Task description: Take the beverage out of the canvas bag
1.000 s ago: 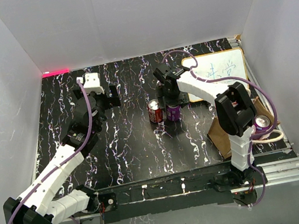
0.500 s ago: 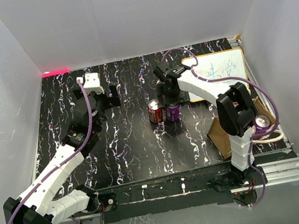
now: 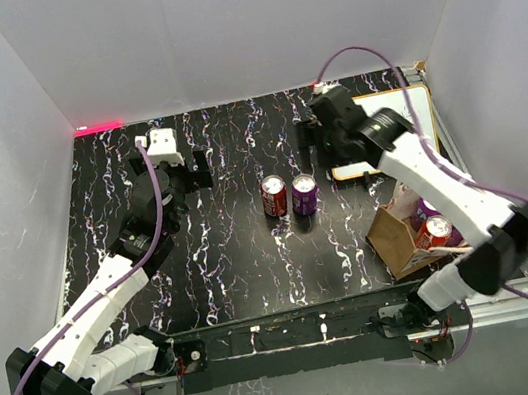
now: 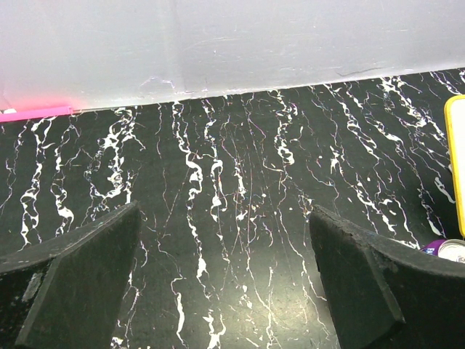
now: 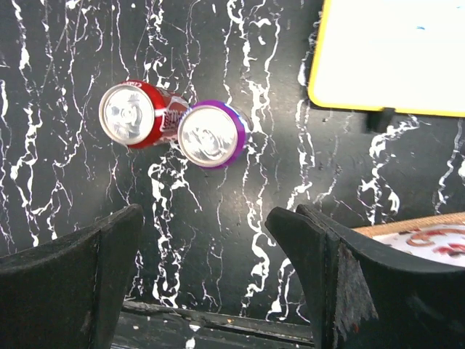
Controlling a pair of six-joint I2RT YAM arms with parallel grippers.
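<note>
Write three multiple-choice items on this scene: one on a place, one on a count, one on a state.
1. Where is the purple can?
A on the whiteboard
B on top of the red can
C on the table beside the red can

2. How many cans are in view?
A two
B three
C four

3. The right fingers are:
A open, holding nothing
B shut on the red can
C shut on the bag's handle

Answers:
1 C, it stands next to the red can.
2 C, two stand on the table and two more show in the bag.
3 A, a wide gap with nothing between them.
</note>
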